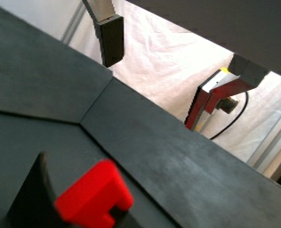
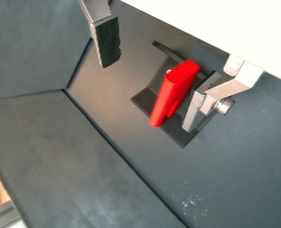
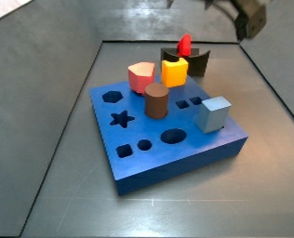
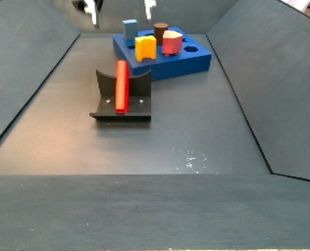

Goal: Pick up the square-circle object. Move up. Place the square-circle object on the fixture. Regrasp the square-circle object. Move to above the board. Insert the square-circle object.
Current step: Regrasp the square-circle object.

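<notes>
One big blue board (image 3: 175, 149) fills the middle of the floor, pegs standing in its holes: a salmon-pink one (image 3: 140, 75), an orange-yellow one (image 3: 175, 71), a brown cylinder (image 3: 156, 101) and a grey block (image 3: 213, 114). Beside it sits the dark fixture (image 4: 123, 102), and the red square-circle object (image 4: 121, 86) leans on it, tilted against the upright. Up above hangs the gripper (image 2: 157, 64), jaws spread wide and empty, both fingers in the air and touching nothing.
</notes>
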Motion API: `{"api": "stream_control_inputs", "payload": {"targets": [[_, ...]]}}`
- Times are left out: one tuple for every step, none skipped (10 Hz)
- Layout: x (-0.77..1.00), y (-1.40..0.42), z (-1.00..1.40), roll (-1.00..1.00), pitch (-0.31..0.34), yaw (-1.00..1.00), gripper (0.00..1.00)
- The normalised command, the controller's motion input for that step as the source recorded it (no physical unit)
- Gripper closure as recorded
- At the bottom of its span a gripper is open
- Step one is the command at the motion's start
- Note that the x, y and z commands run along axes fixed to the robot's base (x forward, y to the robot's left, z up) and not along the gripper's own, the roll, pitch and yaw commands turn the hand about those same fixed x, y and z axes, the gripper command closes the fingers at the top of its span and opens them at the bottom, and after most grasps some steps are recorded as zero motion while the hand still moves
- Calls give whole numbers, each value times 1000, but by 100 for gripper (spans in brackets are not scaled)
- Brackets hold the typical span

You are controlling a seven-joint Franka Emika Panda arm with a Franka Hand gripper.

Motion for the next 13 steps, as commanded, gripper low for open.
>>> {"api": "stream_control_inputs", "payload": {"targets": [[76, 48, -1000, 148, -89, 137, 0], [86, 43, -1000, 122, -103, 103, 0], [98, 38, -1000, 97, -115, 62, 0], [102, 33, -1000, 82, -115, 25, 0], [107, 30, -1000, 78, -107, 9, 0], [116, 24, -1000, 69, -88, -15, 0], [112, 19, -939, 68, -68, -27, 0], [95, 8, -747, 66, -43, -35, 0], [87, 4, -606, 67, -19, -33, 0], [82, 2, -429, 59, 0, -20, 0], [77, 2, -343, 58, 2, -11, 0], [39, -7, -203, 47, 21, 8, 0], [14, -16, -178, 48, 16, 11, 0]]}}
